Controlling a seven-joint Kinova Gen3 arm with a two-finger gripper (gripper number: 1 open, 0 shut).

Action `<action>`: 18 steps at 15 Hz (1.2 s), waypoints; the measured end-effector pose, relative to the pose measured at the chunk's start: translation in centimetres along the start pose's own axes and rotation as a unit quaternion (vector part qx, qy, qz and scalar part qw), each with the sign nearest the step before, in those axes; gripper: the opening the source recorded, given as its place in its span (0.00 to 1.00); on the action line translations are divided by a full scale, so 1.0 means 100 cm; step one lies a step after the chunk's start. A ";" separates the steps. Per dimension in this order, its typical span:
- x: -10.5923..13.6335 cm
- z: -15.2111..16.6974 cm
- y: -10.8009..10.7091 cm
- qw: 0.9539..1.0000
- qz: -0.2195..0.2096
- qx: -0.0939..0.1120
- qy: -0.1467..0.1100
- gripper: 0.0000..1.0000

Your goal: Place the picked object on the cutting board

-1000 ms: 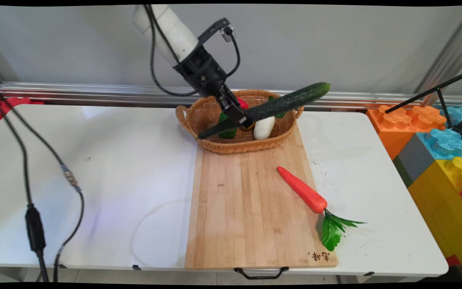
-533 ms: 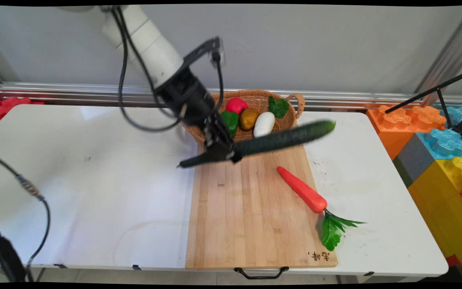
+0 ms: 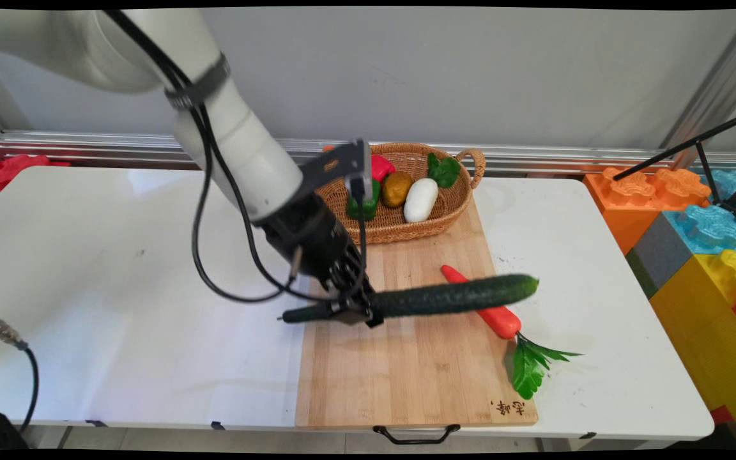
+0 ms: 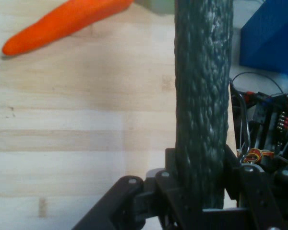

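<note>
My gripper (image 3: 354,313) is shut on a long dark green cucumber (image 3: 444,297), gripping it near its thin left end. It holds the cucumber nearly level well above the wooden cutting board (image 3: 406,358). The thick end of the cucumber crosses in front of an orange carrot (image 3: 499,317) that lies on the board's right side. In the hand view the cucumber (image 4: 203,96) runs straight up from the gripper (image 4: 199,191), with the carrot (image 4: 62,24) at the upper left on the board (image 4: 77,120).
A wicker basket (image 3: 406,223) at the board's far end holds a red pepper, a green pepper, a brown potato, a white vegetable and a green leafy piece. Large coloured toy blocks (image 3: 706,255) stand off the table's right edge. Black cables hang at the left.
The gripper has carried the cucumber from over the basket down and toward the near side, to well above the middle of the board. The cucumber has gone from tilted to almost level.
</note>
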 end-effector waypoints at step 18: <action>-0.012 0.095 0.003 1.000 -0.010 0.017 -0.021 1.00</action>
